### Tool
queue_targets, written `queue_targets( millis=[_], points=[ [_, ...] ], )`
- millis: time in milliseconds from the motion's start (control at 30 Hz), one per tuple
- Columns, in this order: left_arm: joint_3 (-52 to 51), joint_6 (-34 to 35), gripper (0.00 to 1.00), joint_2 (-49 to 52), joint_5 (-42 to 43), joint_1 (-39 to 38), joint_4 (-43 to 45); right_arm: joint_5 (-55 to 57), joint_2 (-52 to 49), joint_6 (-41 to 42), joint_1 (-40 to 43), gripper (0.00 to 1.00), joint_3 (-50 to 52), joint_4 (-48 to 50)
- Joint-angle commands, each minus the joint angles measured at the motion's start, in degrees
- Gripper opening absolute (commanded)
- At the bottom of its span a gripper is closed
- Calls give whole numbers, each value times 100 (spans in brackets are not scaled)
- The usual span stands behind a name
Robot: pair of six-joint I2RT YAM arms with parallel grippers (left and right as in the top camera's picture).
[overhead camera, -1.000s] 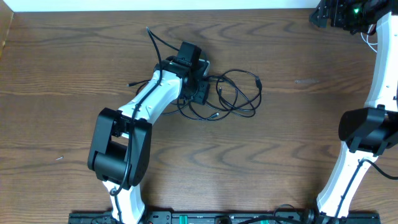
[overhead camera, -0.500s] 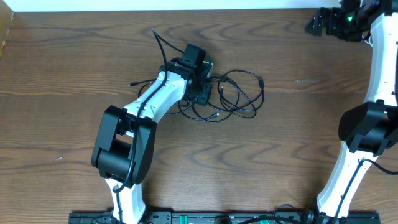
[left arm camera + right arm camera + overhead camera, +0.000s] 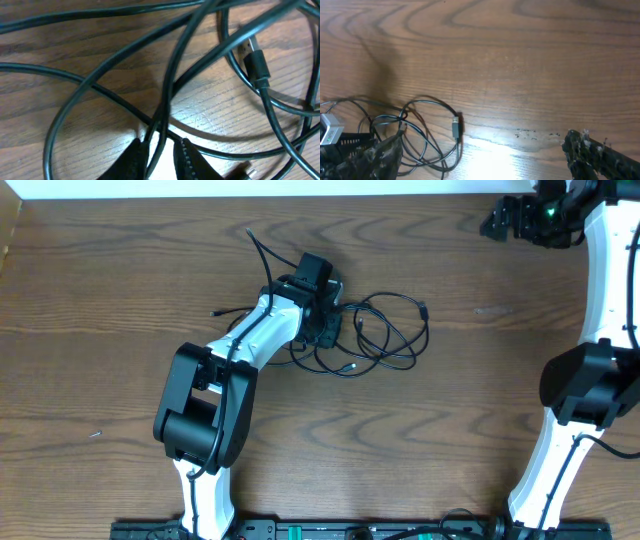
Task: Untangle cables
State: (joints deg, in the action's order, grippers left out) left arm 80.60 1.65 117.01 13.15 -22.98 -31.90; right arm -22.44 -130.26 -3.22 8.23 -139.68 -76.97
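The left hand (image 3: 160,150) is low over the desk (image 3: 60,130). Its fingers (image 3: 134,159) are nearly closed, and two black strands of the cables (image 3: 172,85) run up through the narrow gap. A sliver of desk shows on either side of the strands, so they look bracketed rather than clamped. Seen from overhead, the tangle's loops spread from this hand toward 3 o'clock and end at a plug (image 3: 424,308). A loose tail trails off toward 9 o'clock. The bundle's long axis therefore runs roughly 9 to 3. The right hand (image 3: 503,222) is spread wide and empty, well apart at about 2 o'clock. The left hand is much the nearer, and any pull probably belongs to it.
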Motion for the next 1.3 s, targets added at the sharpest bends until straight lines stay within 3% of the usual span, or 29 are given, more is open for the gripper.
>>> queue_targets(
  millis=[0,100,433,467,567,733,1000,1267],
  points=[
    [-50,66,19,131,-37,-9,13,-20,-26,-72,-87,99,35,-20],
    [-24,83,8,122,-42,-7,-59,-20,-26,-72,-136,99,35,-26],
    [221,81,8,-706,-378,-9,-452,-17,-26,-72,-494,99,39,-42],
    [221,81,8,-815,-501,-9,-452,-17,-26,-74,-533,99,39,-35],
    [219,81,24,-938,-776,-7,-452,-15,-26,-74,-656,99,39,-4],
    [46,-50,36,-560,-981,0,-358,7,-26,-175,-774,99,39,-2],
    [46,-157,49,103,-988,184,-339,7,-26,-227,-800,99,42,-24],
    [48,-160,50,96,-999,514,-319,7,-26,-289,-796,99,42,-13]
  ],
)
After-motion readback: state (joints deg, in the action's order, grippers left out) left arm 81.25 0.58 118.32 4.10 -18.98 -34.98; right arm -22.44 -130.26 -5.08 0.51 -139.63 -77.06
